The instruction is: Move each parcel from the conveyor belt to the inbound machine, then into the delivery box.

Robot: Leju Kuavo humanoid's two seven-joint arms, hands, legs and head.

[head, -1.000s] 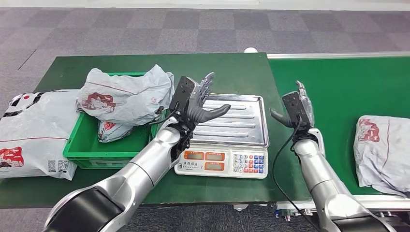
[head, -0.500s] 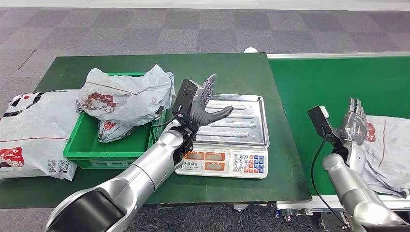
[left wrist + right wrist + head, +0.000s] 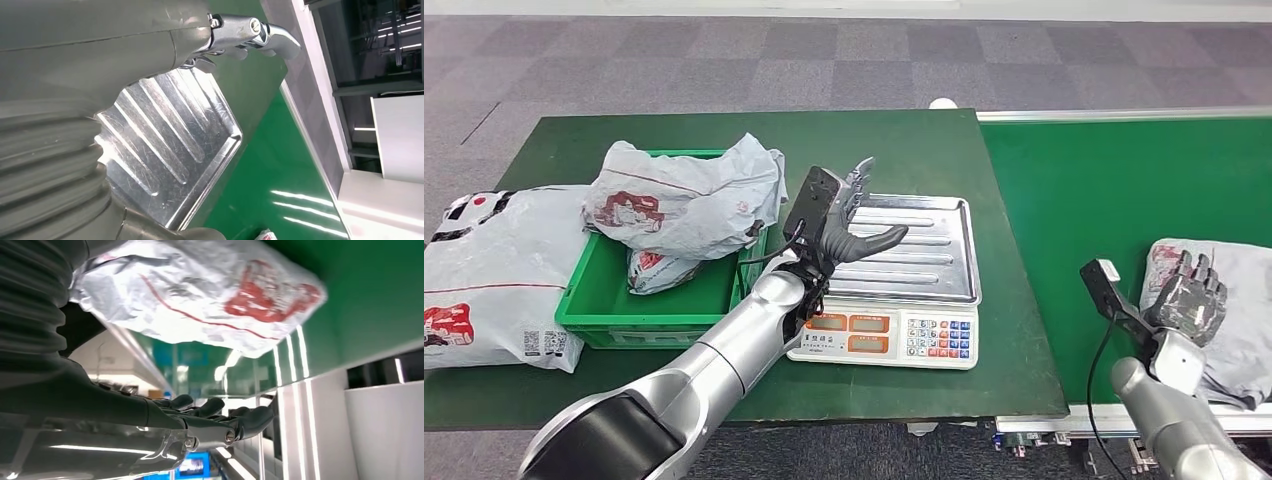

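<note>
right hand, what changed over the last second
The right hand swung from beside the scale out over the conveyor belt to the parcel, fingers apart, not yet gripping it. The left hand stayed open above the scale; the green crate and its parcels stayed put.

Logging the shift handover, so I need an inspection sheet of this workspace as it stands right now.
Surface: green table beside the green belt.
Job's things: one grey parcel on the belt; scale with a bare steel tray; green box holding two parcels.
Clutter: a large parcel on the table, outside the box.
Hands: left hand open above the scale; right hand open, fingers spread at the belt parcel, no grip seen.
Cables: a black cable loops along the right arm.
Surroundings: grey carpet tiles; nobody seen.
</note>
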